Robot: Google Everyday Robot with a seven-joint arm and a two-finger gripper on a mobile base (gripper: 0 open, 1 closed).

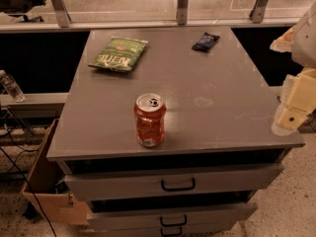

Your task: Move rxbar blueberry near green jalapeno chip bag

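Note:
The rxbar blueberry [206,41] is a small dark navy wrapper lying flat at the far right of the grey cabinet top [217,83]. The green jalapeno chip bag [118,54] lies flat at the far left of the same top, with white lettering facing up. The two are well apart, with bare surface between them. My gripper [291,113] is at the right edge of the view, beside the cabinet's right front corner, well short of the bar and holding nothing that I can see.
An orange soda can [149,120] stands upright near the front middle of the top. Drawers with dark handles [177,184] are below. A cardboard box [47,181] sits on the floor at left, and a plastic bottle [10,86] stands on a ledge at far left.

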